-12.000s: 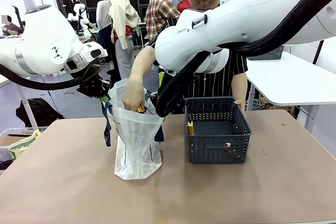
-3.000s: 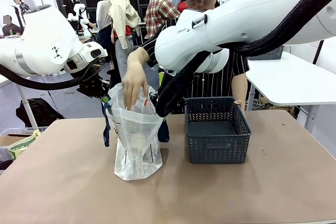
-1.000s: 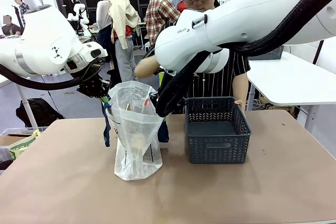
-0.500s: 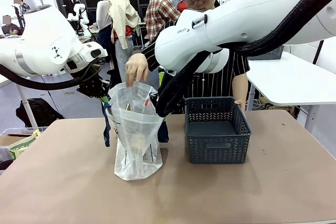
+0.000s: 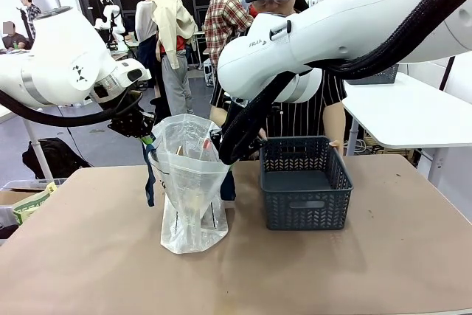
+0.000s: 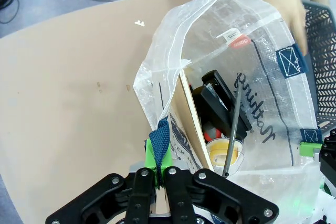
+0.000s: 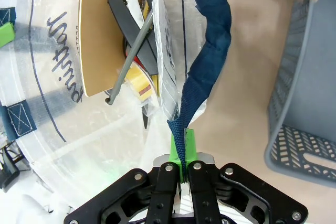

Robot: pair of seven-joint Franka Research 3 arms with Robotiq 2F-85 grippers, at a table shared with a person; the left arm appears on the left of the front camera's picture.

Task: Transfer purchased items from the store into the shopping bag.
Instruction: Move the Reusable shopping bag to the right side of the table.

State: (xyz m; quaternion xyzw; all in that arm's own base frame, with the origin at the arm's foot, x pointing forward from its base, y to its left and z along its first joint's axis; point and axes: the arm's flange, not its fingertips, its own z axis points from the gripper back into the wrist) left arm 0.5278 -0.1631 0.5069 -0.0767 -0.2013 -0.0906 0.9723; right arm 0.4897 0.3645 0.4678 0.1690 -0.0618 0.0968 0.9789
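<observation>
My left gripper [image 6: 160,174] clamps shopping bag [image 5: 190,182] handle, right gripper [image 7: 182,174] clamps other handle (mouth held wide). Purchased items [image 6: 223,124] inside bag. Store [image 5: 306,182] just beside bag, on table [image 5: 369,271].

front: across table, mid-range | wrists: close, down into shared shopping bag [image 5: 190,182]
</observation>
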